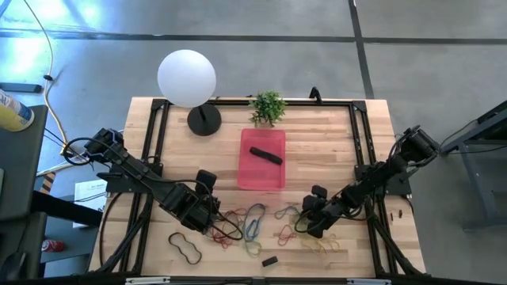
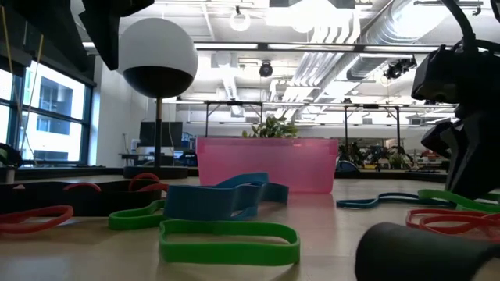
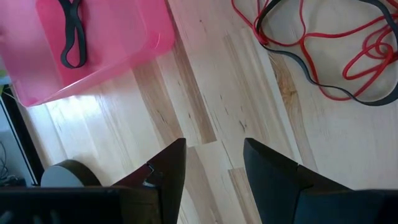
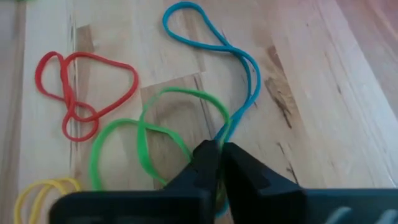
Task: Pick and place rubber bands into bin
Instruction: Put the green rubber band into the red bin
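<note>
Rubber bands [image 1: 253, 226]: lying scattered along the near edge of the bench, in front of the bin; thin loops in red, black, green, blue and yellow, several overlapping.
Handling: judging by their looks, they are light, soft and floppy, so a lifted strand is likely dragging tangled neighbours with it; a single free strand is the safest place to pinch.
Green band [image 4: 155, 134]: sprawling in a twisted loop, crossing a blue band [image 4: 214, 43] right at the fingertips.
Right claw [image 4: 214, 152]: pressing together on the bench right of centre, at the crossing of green and blue; whether it is pinching one strand, both or neither, I cannot tell.
Risk: two bands may be coming up together.
Bin [image 1: 245, 178]: sitting mid-bench, towards the far edge, already holding one black band [image 3: 73, 34].
Left claw [image 3: 214, 165]: spread and empty, hovering over bare wood near the left part of the pile, beside a red and black tangle [image 3: 336, 56].
Bench [image 1: 333, 142]: pale wooden planks.
</note>
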